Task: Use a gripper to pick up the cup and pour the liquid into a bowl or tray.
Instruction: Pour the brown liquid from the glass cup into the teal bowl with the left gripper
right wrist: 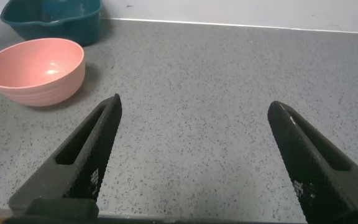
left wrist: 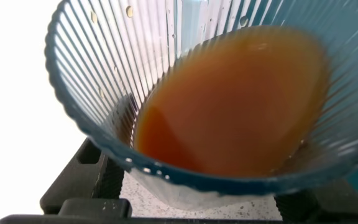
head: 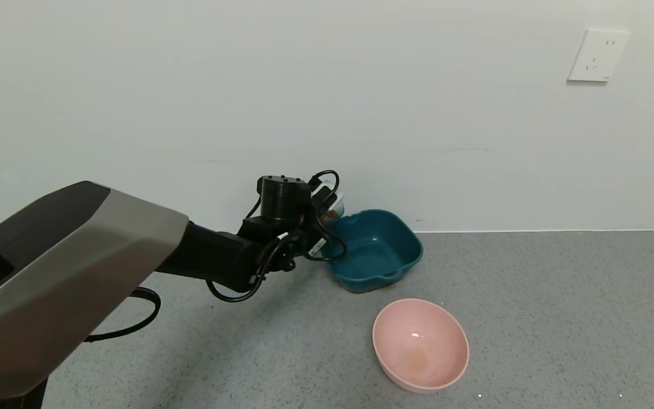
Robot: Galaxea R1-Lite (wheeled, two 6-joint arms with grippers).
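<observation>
My left gripper [head: 327, 211] is shut on the ribbed pale blue-green cup [head: 335, 204] and holds it tilted over the near-left rim of the dark teal dish [head: 381, 250] by the wall. In the left wrist view the cup [left wrist: 104, 81] fills the picture, with reddish-brown liquid [left wrist: 229, 106] pooled toward its lower lip and black fingers [left wrist: 82, 177] on both sides. No liquid shows in the dish. My right gripper [right wrist: 194, 124] is open and empty above bare table top, out of the head view.
A round pink bowl [head: 420, 343] stands in front of the teal dish, also in the right wrist view [right wrist: 35, 70] with the teal dish [right wrist: 55, 18] behind it. A white wall with a socket [head: 598, 55] runs behind. The surface is grey and speckled.
</observation>
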